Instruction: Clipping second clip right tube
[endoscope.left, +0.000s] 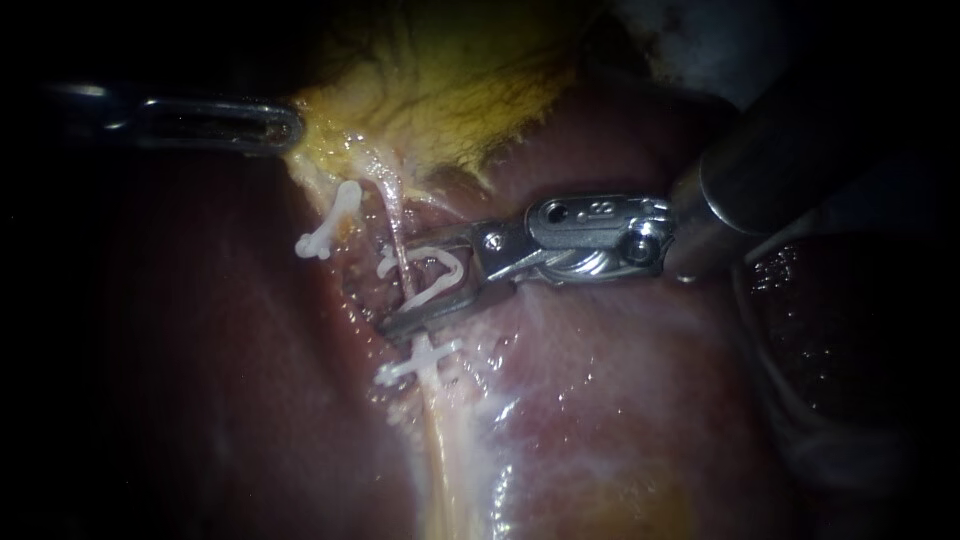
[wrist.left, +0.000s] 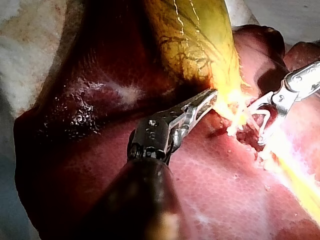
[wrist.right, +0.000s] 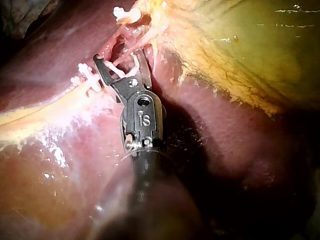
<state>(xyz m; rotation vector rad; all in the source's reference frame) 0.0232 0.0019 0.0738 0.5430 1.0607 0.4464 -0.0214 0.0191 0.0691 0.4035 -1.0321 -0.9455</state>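
**Where the right tube runs, a clip sits astride it**

As the endoscope shows them, the items are these.

1. Left instrument: the shaft enters from the left. Its pincer is clamped on the yellow fringe of the gallbladder, at the narrow end. My left wrist view shows the same grip.

2. Right instrument: the shaft enters from the upper right. Its pincer stands wide, one prong on each side of the right tube, and is clamped only on the held clip.

3. Held clip: white and still spread, with one leg lying along each prong. It straddles the tube without pinching it.

4. Right tube: a pale, thin strand. It runs from the gallbladder's fringe, passes through the pincer, and goes on as a cream band over the liver.

5. Seated clip: white and closed across the right tube. It lies just beyond the pincer's lower prong, on the side away from the gallbladder.

6. Outlying clip: white. It sits on a separate short strand beside the right tube, between that tube and my left instrument, apart from both pincers.

7. Liver: dark red and glistening. It lies under and around everything listed.
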